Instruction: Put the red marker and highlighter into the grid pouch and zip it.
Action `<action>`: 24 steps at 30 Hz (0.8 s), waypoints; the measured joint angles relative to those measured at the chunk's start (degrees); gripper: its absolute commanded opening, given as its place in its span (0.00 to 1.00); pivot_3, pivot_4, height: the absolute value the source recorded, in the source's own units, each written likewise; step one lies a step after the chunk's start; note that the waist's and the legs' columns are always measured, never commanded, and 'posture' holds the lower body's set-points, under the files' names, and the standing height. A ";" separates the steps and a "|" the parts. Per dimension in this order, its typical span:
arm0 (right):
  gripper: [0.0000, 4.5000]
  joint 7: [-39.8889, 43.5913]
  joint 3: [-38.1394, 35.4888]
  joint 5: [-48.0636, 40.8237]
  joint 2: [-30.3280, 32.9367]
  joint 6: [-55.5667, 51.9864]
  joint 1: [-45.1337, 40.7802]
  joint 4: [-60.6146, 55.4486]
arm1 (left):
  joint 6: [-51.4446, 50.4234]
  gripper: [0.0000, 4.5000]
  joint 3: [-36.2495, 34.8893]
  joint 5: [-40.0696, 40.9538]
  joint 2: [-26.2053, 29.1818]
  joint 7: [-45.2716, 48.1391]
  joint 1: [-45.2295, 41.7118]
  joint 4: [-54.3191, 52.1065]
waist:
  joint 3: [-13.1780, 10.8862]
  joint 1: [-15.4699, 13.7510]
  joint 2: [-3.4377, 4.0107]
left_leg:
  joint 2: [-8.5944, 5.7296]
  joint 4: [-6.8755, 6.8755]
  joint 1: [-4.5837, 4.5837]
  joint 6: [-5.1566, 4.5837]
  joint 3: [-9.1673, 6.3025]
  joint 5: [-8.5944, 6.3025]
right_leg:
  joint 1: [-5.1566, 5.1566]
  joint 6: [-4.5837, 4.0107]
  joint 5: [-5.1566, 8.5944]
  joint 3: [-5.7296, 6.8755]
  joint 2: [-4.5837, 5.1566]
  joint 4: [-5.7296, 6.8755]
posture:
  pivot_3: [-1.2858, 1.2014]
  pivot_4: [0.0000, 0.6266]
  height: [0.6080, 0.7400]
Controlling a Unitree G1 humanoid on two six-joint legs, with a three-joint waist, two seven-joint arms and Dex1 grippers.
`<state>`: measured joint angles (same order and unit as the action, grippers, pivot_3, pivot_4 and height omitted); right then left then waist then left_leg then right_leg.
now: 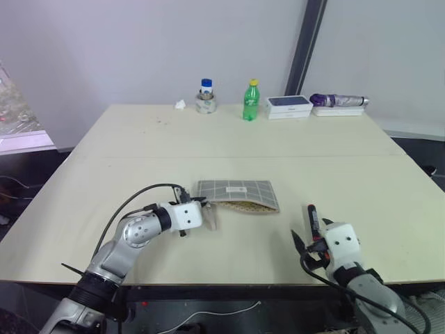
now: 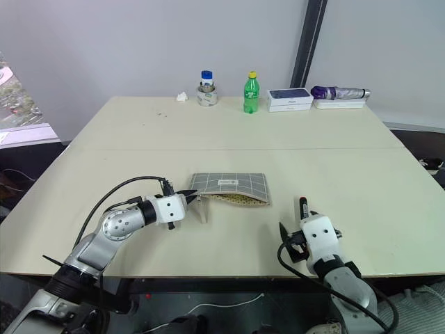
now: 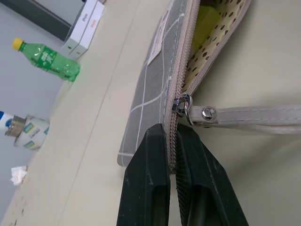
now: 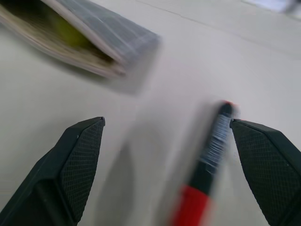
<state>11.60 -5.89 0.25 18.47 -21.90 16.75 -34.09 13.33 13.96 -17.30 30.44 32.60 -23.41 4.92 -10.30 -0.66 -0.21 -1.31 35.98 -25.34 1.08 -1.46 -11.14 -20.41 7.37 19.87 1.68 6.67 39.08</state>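
With its fingers spread wide, the right end effector [image 4: 167, 165] straddles the slim black-barrelled red marker [image 4: 207, 165] lying loose on the bench [image 1: 208, 132] and could nudge it aside, while the left end effector [image 3: 171, 141], clamped on the grey grid-lined fabric pouch's [image 1: 236, 195] zipper edge, holds the mouth open, the yellow highlighter [image 3: 203, 26] already inside.

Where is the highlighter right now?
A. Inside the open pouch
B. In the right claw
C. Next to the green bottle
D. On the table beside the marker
A: the left wrist view shows the yellow highlighter lying inside the unzipped pouch, against its dotted lining.
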 measured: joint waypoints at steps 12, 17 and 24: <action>0.68 -3.42 -3.17 -7.99 -10.62 -8.22 -0.94 2.79 | 1.10 0.00 0.24 -0.19 -0.31 -0.35 -1.01 1.38 | 0.07 -0.06 -0.09 | 0.14 -0.04 0.04 0.00 -0.15 0.00 | 0.10 -0.11 0.05 0.14 -0.11 0.00 | 0.52 0.24 1.00; 0.10 -3.94 -6.06 -10.05 -10.13 -10.55 -2.79 3.58 | 1.08 0.00 0.24 -0.25 -0.30 -0.49 -0.94 1.38 | 0.11 0.00 -0.16 | 0.12 0.01 0.04 0.00 -0.14 0.00 | 0.12 -0.10 0.05 0.13 -0.08 0.00 | 0.52 0.24 1.00; 0.08 4.18 -1.38 -10.64 -4.43 -3.71 -2.59 4.48 | 0.96 0.00 0.24 -0.78 -0.69 -0.74 -0.93 1.37 | 0.11 0.23 -0.11 | 0.08 -0.04 0.03 0.00 -0.09 0.00 | 0.05 -0.10 0.05 0.08 -0.11 0.02 | 0.52 0.24 1.00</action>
<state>15.78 -7.26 -10.39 14.04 -25.61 14.16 -29.61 14.29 14.20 -18.08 29.75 31.86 -24.35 6.29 -10.19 -0.43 -0.32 -1.22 35.94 -25.31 1.08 -1.55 -11.14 -20.36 7.27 19.92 1.76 6.57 39.10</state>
